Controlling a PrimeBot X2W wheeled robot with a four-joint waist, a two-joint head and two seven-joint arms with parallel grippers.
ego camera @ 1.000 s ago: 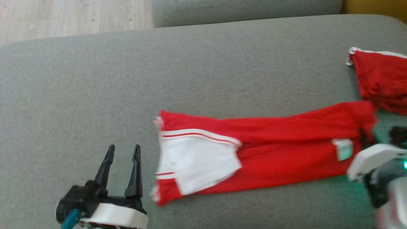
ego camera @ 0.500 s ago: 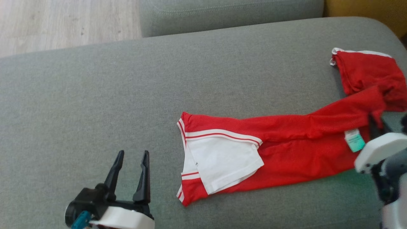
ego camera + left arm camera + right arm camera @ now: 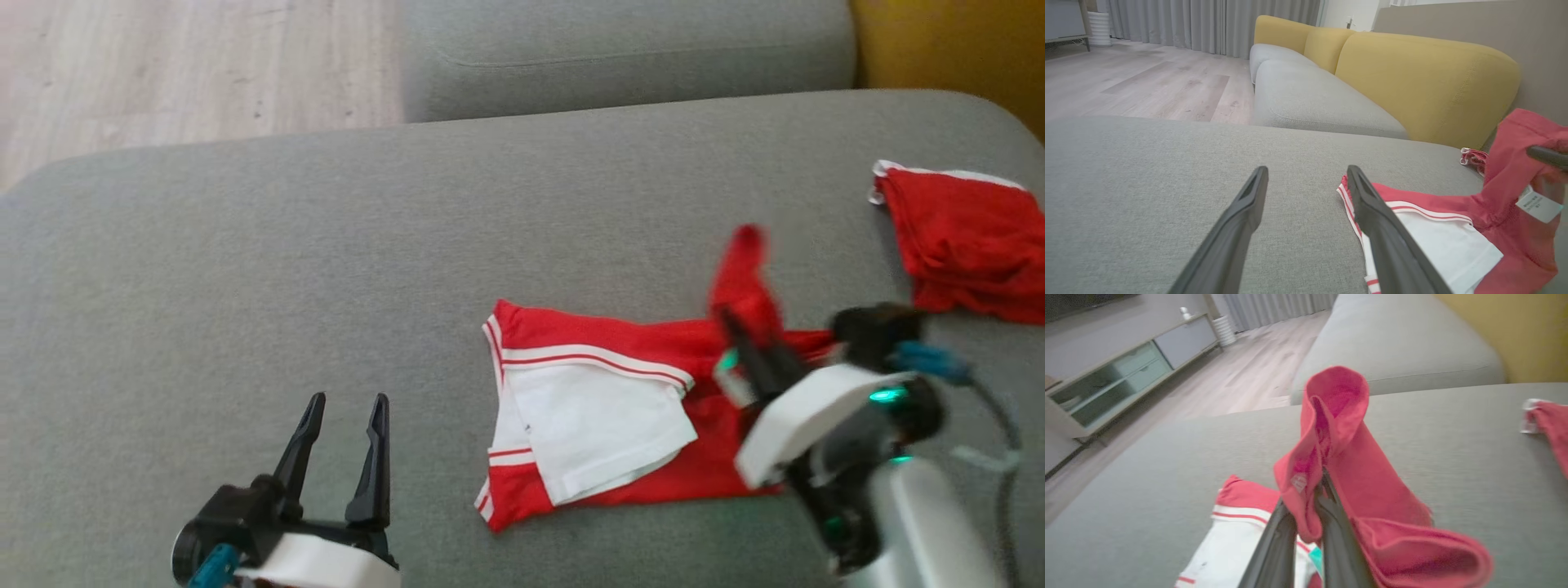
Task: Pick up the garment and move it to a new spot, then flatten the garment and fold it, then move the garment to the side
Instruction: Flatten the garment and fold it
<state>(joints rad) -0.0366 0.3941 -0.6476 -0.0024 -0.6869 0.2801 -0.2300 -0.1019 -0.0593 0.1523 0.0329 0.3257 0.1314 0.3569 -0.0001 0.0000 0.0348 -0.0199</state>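
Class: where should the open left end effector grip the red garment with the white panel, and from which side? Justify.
Probably the striped hem edge of the red garment with the white panel, approached from the robot's left, low over the grey sofa cushion. That edge lies flat, facing the open left end effector; the far end is lifted, pinched by the right end effector.

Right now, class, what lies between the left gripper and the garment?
Bare grey cushion lies between the left gripper and the garment, as the head view shows; the two do not touch.
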